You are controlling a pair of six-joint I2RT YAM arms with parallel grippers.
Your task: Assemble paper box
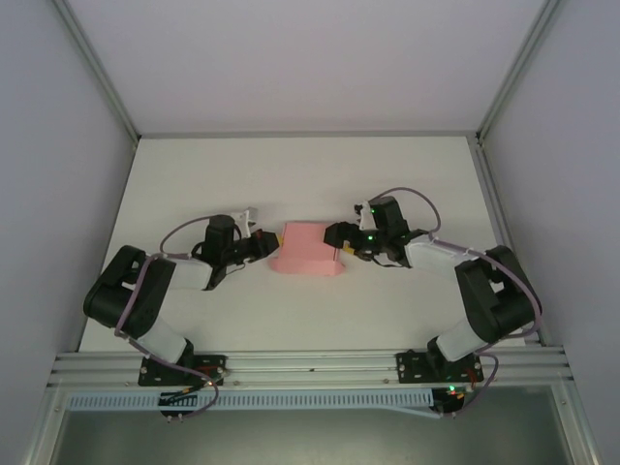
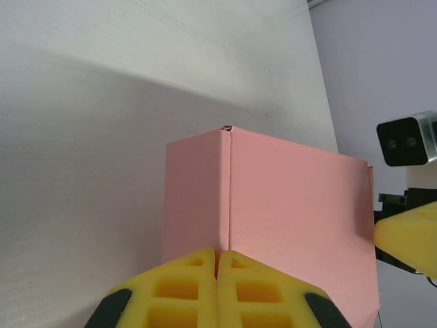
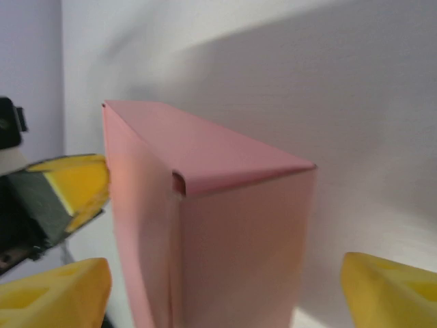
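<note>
The salmon-pink paper box (image 1: 308,250) stands with its lid down but its front flap still sticking out, in the middle of the table. My left gripper (image 1: 268,238) is at its left end. In the left wrist view the yellow fingers (image 2: 188,287) are pressed together at a vertical corner edge of the box (image 2: 293,205), with a sliver of pink card between them. My right gripper (image 1: 342,248) is at the box's right end. It (image 3: 225,301) stands open, with the box (image 3: 232,239) between its fingers and a gap on the right side.
The white table (image 1: 310,174) has grey walls at the back and both sides, and an aluminium rail (image 1: 310,366) runs along the near edge. The right wrist camera (image 2: 407,140) sits close by the box's right end.
</note>
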